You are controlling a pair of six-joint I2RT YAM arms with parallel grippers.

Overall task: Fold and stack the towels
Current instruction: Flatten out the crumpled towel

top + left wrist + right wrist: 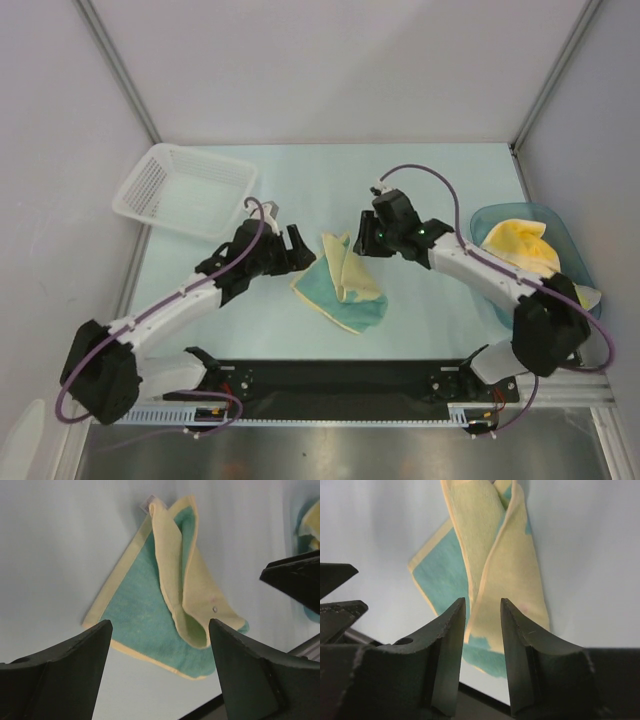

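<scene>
- Teal cloth with a pale yellow border makes up the towel (342,282) that lies near the middle of the desk (440,180), between the two arms.
- It is loosely and unevenly folded. A long flap is turned over from one side, showing a pale yellow underside, and it rises in a soft ridge that narrows to a point at the far corner.
- The lower layer lies flat on the desk, with its teal face up and its yellow edge running along the left and near sides.
- A small white tag (150,501) sticks out at the far corner, and there is a tiny dark dot (215,609) on the yellow flap.
- On the towel's left, the left pincer (160,625) hangs above the desk with its fingers spread wide apart and nothing between them.
- At the towel's far right corner, the right pincer (482,602) hangs well above the cloth. Its fingers are parted by only a narrow gap, the yellow flap shows through that gap, and nothing is clamped.
- More towels (520,248) sit crumpled in a blue see-through tub (488,218). They are yellow, and their folds cannot be made out.
- That tub stands at the right edge of the desk, and the right arm crosses in front of its near side.
- A white mesh basket (185,190) sits at the far left corner of the desk, well apart from the towel and turned at an angle to the desk edge.
</scene>
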